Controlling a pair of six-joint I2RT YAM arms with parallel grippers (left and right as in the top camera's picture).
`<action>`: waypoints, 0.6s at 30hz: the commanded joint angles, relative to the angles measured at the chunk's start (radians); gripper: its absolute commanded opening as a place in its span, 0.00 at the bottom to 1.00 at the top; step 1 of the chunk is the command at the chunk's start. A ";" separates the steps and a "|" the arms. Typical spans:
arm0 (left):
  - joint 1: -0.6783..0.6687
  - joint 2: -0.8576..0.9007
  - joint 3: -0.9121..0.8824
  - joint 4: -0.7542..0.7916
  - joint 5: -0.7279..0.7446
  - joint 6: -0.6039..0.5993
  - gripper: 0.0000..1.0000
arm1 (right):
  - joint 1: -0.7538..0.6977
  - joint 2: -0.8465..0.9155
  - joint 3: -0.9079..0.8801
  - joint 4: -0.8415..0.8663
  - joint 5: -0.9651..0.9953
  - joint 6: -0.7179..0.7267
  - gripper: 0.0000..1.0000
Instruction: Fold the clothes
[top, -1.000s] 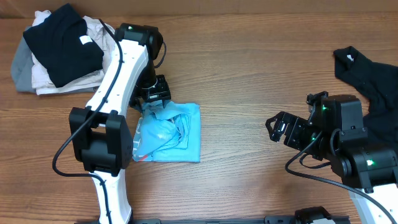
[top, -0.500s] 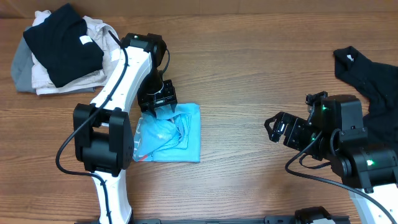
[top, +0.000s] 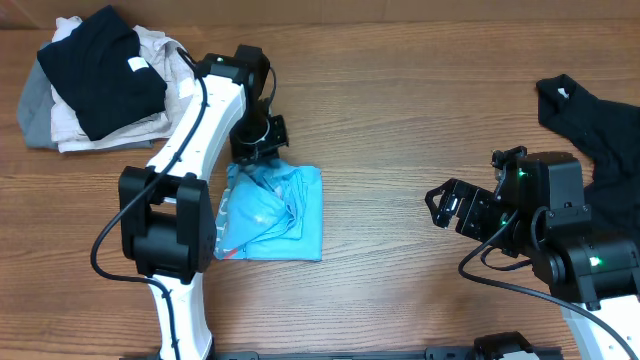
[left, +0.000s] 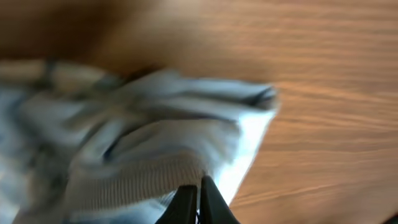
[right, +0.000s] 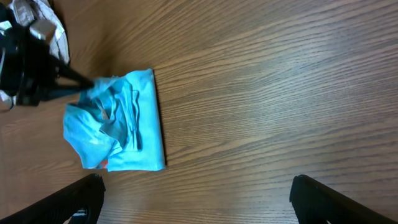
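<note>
The light blue T-shirt (top: 285, 215) lies folded into a small bundle on the wooden table, left of centre. My left gripper (top: 262, 160) is at its far edge, shut, pinching a fold of the blue cloth. In the left wrist view the fingertips (left: 198, 198) meet at a ribbed hem of the shirt (left: 155, 137). My right gripper (top: 445, 207) hovers open over bare table to the right, holding nothing. Its view shows the shirt (right: 134, 137) far off, with the left gripper (right: 87, 84) at its corner. A black shirt (top: 590, 120) lies crumpled at the right edge.
A pile of clothes (top: 90, 80) sits in the far left corner, with a black garment on top of beige and grey ones. The left arm (top: 190, 130) stretches from the near edge across the table beside the blue shirt.
The left gripper moved slightly away from the near edge and closed on the shirt's far edge, bunching the cloth there. The right arm stayed still.
</note>
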 joint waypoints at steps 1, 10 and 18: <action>-0.040 -0.011 -0.005 0.068 0.111 -0.010 0.04 | 0.001 -0.004 -0.004 0.007 0.000 0.002 1.00; -0.155 -0.011 -0.005 0.270 0.137 -0.060 0.35 | 0.001 -0.004 -0.004 0.007 0.000 0.002 1.00; -0.194 -0.012 0.031 0.217 0.150 -0.037 1.00 | 0.001 -0.004 -0.004 0.003 -0.001 0.002 1.00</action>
